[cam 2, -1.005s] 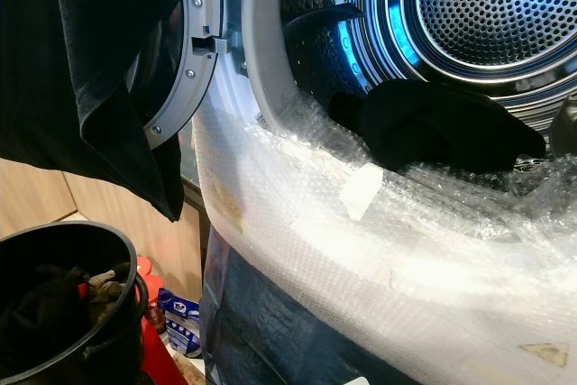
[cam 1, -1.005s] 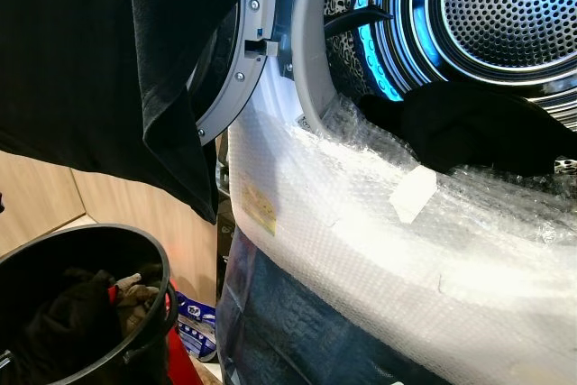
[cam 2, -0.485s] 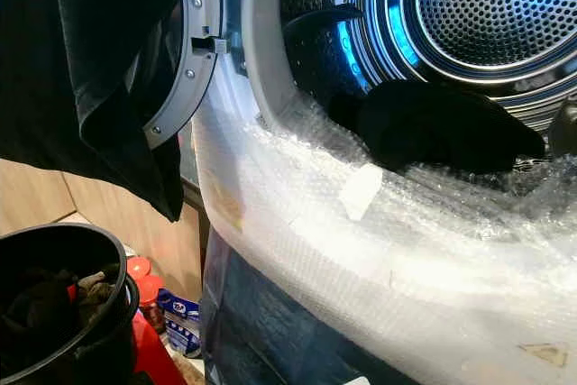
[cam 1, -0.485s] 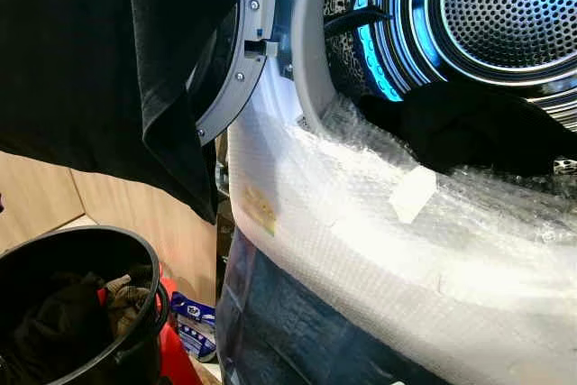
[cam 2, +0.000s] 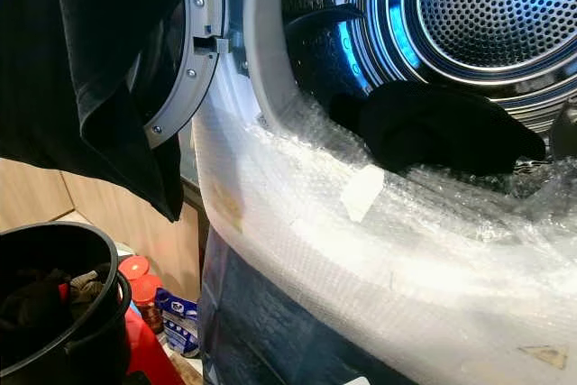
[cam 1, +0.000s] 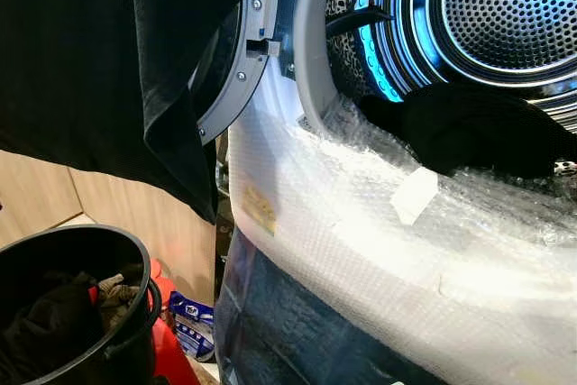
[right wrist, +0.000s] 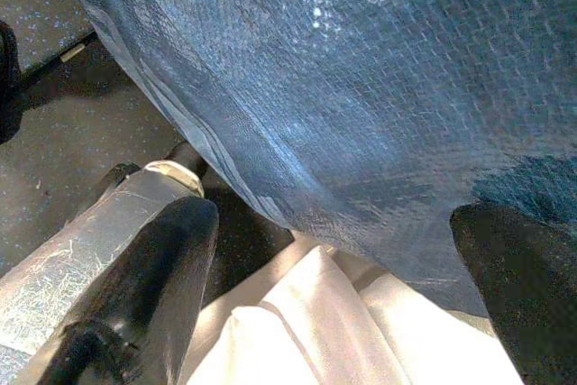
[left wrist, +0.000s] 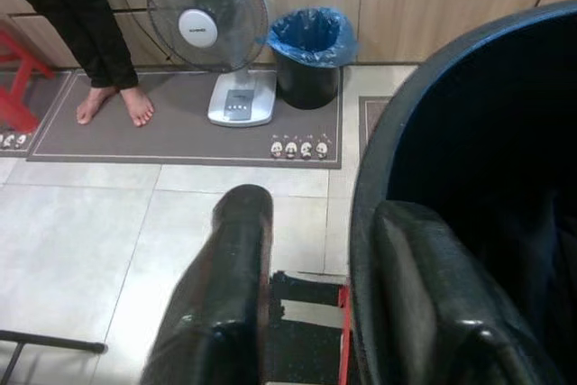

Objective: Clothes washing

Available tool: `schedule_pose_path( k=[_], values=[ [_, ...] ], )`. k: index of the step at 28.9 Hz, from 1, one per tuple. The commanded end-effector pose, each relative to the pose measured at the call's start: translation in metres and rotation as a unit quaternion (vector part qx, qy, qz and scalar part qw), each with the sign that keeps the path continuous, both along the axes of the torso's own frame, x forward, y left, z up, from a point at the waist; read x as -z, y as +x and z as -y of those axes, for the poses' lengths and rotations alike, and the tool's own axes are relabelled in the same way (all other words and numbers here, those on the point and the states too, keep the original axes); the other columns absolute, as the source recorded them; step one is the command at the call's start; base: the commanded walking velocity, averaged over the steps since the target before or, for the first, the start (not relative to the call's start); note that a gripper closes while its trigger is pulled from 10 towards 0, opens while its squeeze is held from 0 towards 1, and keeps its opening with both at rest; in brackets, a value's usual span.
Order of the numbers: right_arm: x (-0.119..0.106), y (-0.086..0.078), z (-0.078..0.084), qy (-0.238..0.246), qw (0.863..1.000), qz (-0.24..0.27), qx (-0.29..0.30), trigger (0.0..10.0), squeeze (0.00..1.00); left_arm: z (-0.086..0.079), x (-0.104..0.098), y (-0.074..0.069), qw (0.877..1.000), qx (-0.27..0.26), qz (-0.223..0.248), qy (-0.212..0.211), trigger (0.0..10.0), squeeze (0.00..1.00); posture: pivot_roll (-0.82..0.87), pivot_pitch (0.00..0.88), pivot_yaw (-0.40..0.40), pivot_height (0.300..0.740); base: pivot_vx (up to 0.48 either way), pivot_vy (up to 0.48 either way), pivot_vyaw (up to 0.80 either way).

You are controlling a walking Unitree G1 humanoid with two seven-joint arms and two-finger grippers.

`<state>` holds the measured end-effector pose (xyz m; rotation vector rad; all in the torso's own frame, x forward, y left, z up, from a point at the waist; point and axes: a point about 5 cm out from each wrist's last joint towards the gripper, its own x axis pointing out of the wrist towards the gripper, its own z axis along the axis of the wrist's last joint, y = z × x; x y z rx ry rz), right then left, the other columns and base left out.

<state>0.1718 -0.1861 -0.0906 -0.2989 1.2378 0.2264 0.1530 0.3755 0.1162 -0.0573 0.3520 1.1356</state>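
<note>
Wood-panelled cabinets line the room, pale tiles underfoot, and right in front stands the front-loading washing machine (cam 1: pixel 361 241), its white front wrapped in bubble wrap, door (cam 1: pixel 236 78) swung wide. Inside, the perforated steel drum (cam 1: pixel 505 6) glows blue, and a dark bundle of clothing (cam 1: pixel 478 128) already lies at the lip of the opening. So that's one piece in. A large black garment (cam 1: pixel 99 60) hangs in the upper left, close to the open door; what holds it up I can't make out. Down low, the round black plastic bucket (cam 1: pixel 81 313) has more crumpled laundry (cam 1: pixel 108 290) in it, so I'd judge the loading roughly midway. The left gripper (left wrist: pixel 306 313) is open astride the bucket's rim, one finger outside, one inside. The right gripper (right wrist: pixel 334 268) hangs spread and empty, low beside the machine's blue-tinted front. Across the room there's a standing fan (left wrist: pixel 206 15), a bin with a blue liner (left wrist: pixel 311 51), and a person's bare feet (left wrist: pixel 115 104) on a mat.
</note>
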Motion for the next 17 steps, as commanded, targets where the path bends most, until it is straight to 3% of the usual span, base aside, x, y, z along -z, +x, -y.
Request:
schedule_pose_path(
  k=[1, 13, 15, 17],
  values=[
    [-0.002, 0.003, 0.003, -0.001, 1.0, 0.005, 0.004, 10.0, 0.0, -0.011, -0.012, -0.008, 0.999, -0.033, 0.001, 0.037, 10.0, 1.0, 0.14, 0.0, -0.135, 0.74, 0.0, 0.0, 0.0],
    [-0.002, 0.003, 0.002, -0.001, 1.0, 0.005, 0.005, 10.0, 0.0, -0.016, -0.022, -0.01, 0.996, -0.042, -0.004, 0.084, 10.0, 1.0, 0.15, 0.0, -0.134, 0.74, 0.0, 0.0, 0.0],
    [-0.002, 0.003, 0.002, 0.0, 1.0, 0.005, 0.005, 10.0, 0.0, -0.016, -0.028, -0.009, 0.994, -0.036, 0.005, 0.104, 10.0, 1.0, 0.15, 0.0, -0.135, 0.74, 0.0, 0.0, 0.0],
    [-0.002, 0.003, 0.002, -0.001, 1.0, 0.005, 0.004, 10.0, 0.0, -0.009, -0.04, 0.002, 0.99, 0.006, 0.037, 0.133, 10.0, 1.0, 0.15, 0.0, -0.137, 0.74, 0.0, 0.0, 0.0]
  ],
)
